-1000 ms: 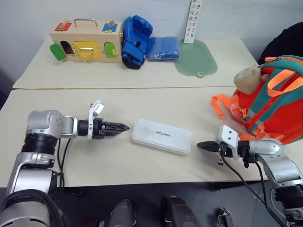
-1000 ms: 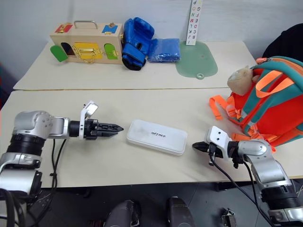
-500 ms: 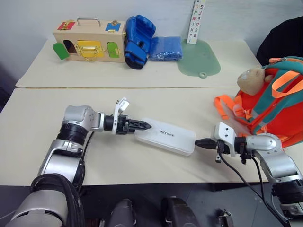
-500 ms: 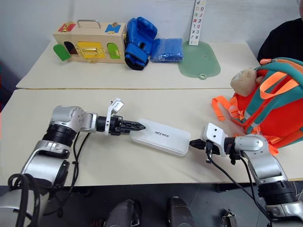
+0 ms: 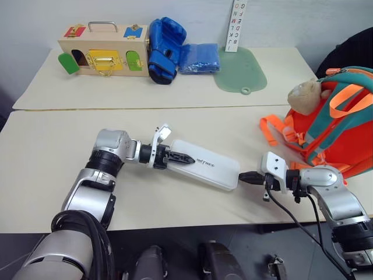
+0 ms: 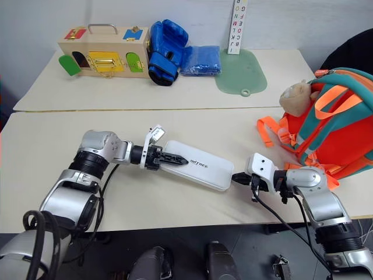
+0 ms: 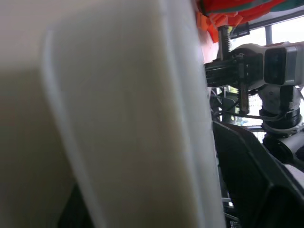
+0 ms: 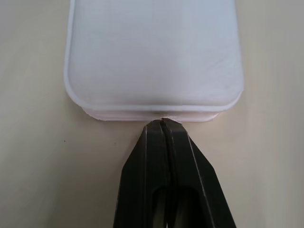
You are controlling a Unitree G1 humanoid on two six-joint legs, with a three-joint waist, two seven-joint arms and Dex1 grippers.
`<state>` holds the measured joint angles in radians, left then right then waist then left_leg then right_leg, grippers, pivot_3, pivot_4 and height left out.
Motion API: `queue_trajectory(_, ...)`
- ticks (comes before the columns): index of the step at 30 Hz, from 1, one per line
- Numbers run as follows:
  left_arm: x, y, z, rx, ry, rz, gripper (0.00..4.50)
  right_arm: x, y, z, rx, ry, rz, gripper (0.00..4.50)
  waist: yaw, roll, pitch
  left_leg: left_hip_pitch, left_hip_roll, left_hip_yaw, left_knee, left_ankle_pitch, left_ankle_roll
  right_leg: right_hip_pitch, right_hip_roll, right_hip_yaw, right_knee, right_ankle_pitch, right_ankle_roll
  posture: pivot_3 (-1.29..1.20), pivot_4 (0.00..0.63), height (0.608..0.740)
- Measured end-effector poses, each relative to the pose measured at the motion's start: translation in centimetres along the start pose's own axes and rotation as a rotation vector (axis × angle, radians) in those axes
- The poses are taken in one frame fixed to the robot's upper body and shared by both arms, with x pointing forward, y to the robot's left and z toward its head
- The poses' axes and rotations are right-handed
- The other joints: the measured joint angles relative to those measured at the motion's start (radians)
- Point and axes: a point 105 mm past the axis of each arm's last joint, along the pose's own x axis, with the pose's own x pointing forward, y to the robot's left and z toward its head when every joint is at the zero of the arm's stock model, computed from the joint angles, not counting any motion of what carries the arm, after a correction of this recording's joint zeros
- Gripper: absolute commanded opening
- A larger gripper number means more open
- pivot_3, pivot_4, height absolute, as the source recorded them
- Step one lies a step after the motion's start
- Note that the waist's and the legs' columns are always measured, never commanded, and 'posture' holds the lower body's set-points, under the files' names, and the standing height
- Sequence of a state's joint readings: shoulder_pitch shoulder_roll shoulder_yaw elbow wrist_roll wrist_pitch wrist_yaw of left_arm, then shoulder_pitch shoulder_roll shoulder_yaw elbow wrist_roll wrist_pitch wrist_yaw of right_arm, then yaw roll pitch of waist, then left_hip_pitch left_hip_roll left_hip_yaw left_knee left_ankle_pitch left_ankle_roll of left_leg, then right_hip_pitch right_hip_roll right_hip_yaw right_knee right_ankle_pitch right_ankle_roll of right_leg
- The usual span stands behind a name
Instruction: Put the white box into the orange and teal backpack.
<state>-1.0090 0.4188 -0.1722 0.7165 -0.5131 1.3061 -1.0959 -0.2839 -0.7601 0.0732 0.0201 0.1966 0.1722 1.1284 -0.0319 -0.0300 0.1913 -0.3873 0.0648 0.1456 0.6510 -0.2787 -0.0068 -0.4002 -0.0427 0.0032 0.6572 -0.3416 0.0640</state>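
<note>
On the far table I count one wooden box (image 5: 102, 48) with coloured doors, one blue glove (image 5: 164, 50), one blue cloth (image 5: 200, 58), one green mat (image 5: 240, 69) and one letter chart (image 5: 235, 25).

On the near table (image 5: 41, 157) my left gripper (image 6: 176, 158) sits at the left end of the one white box (image 5: 203, 164), one finger lying across its top; from the left wrist view the other appears to sit beneath, so it looks pinched on that end, though I cannot confirm a firm grip. The box lies flat in the middle of the table, between my two grippers.

My right gripper (image 8: 162, 124) has its fingers pressed together, empty, tips touching the box's right end.

At the right edge stands one orange and teal backpack (image 5: 345, 125), apart from the box, with one tan plush toy (image 5: 305, 95) at its top.
</note>
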Motion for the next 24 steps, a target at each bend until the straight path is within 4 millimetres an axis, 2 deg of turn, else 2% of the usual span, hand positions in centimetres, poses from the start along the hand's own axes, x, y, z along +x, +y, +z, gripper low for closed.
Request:
queue_trajectory(3,-0.5,-0.6,0.1,-0.003,-0.003,-0.031,1.31,0.0,-0.1,-0.3,0.001,0.009,-0.008,0.00,-0.001,0.000,0.000,0.000,0.001,0.000,0.000,0.001,-0.001,-0.001,0.001,0.000,0.001,0.000,0.000,0.00,0.150,0.740)
queue_trajectory(10,-2.1,-0.8,0.1,-0.022,-0.061,-0.028,1.30,0.2,-0.1,-0.3,0.006,-0.005,-0.032,0.00,-0.005,0.000,0.000,0.000,0.001,0.000,0.000,0.003,-0.002,-0.003,0.000,0.001,0.004,0.000,0.000,0.00,0.150,0.740)
queue_trajectory(13,-2.7,-1.3,0.0,-0.037,-0.098,-0.046,1.30,-0.5,-0.3,-0.6,0.036,-0.008,-0.099,0.00,-0.002,0.000,0.000,-0.003,0.000,0.000,0.000,0.003,-0.001,-0.006,0.000,0.002,0.005,0.000,0.000,0.00,0.150,0.740)
queue_trajectory(16,-3.5,-3.1,0.7,0.001,-0.174,-0.100,1.30,-3.1,-1.7,-1.1,0.154,-0.011,-0.289,0.59,0.004,0.000,0.000,-0.007,0.000,0.000,0.000,0.004,-0.001,-0.010,-0.001,0.002,0.007,0.000,0.000,0.00,0.150,0.740)
queue_trajectory(18,-3.9,-4.8,1.2,0.050,-0.218,-0.139,1.30,-5.6,-2.2,-0.9,0.236,-0.041,-0.396,1.27,0.010,0.000,0.000,-0.008,0.000,0.000,0.000,0.004,-0.001,-0.010,-0.001,0.001,0.006,0.000,0.000,0.00,0.150,0.740)
queue_trajectory(21,-4.4,-7.4,1.9,0.152,-0.311,-0.200,1.30,-10.3,-1.7,-0.7,0.328,-0.048,-0.553,2.31,0.019,0.000,0.000,-0.008,0.000,0.000,0.000,0.004,-0.001,-0.009,-0.001,0.001,0.005,0.000,0.000,0.00,0.150,0.740)
queue_trajectory(24,-5.0,-8.5,1.8,0.211,-0.403,-0.212,1.30,-14.4,-1.4,-1.0,0.409,-0.037,-0.695,3.34,0.018,0.000,0.000,-0.006,0.000,0.001,0.000,0.004,-0.001,-0.008,0.000,0.003,0.004,0.000,0.000,0.00,0.150,0.740)
